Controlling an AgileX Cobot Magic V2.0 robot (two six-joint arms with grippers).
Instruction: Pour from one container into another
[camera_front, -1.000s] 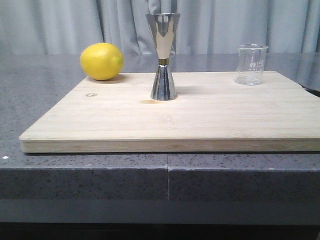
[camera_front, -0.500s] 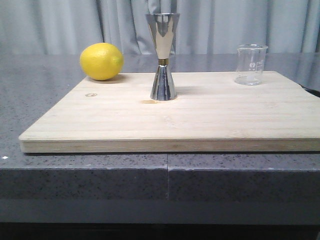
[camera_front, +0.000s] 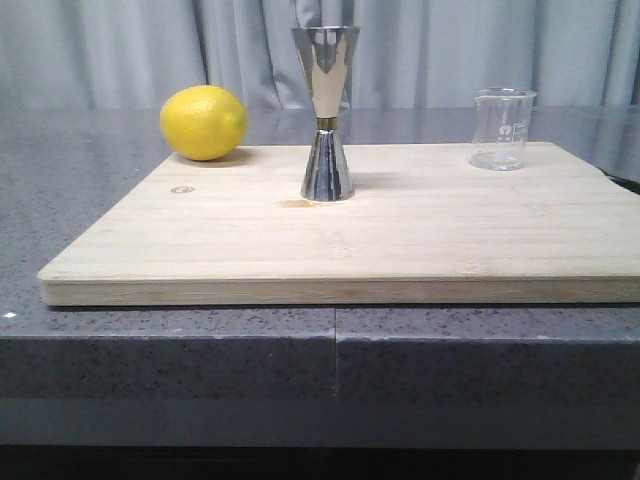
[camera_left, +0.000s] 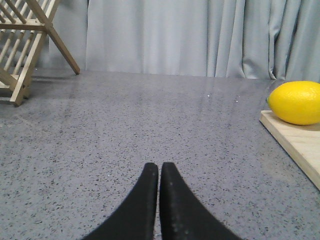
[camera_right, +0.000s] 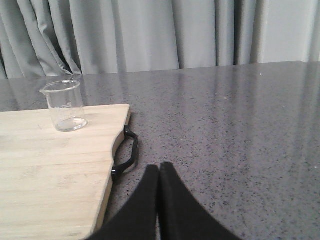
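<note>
The small clear glass beaker (camera_front: 502, 128) stands upright at the far right of the wooden board (camera_front: 400, 240); in the right wrist view the beaker (camera_right: 65, 105) sits near the board's corner. The shiny steel jigger (camera_front: 326, 112) with a gold waist band stands upright at the board's middle. My left gripper (camera_left: 159, 167) is shut with nothing in it, low over the grey counter to the left of the board. My right gripper (camera_right: 159, 169) is shut and empty too, over the counter just off the board's right edge. Neither gripper shows in the front view.
A yellow lemon (camera_front: 203, 122) lies at the board's far left corner, and the lemon (camera_left: 296, 102) shows in the left wrist view. A black handle loop (camera_right: 126, 151) hangs off the board's right edge. A wooden rack (camera_left: 27, 40) stands on the counter (camera_front: 80, 190) further left. Grey curtains hang behind.
</note>
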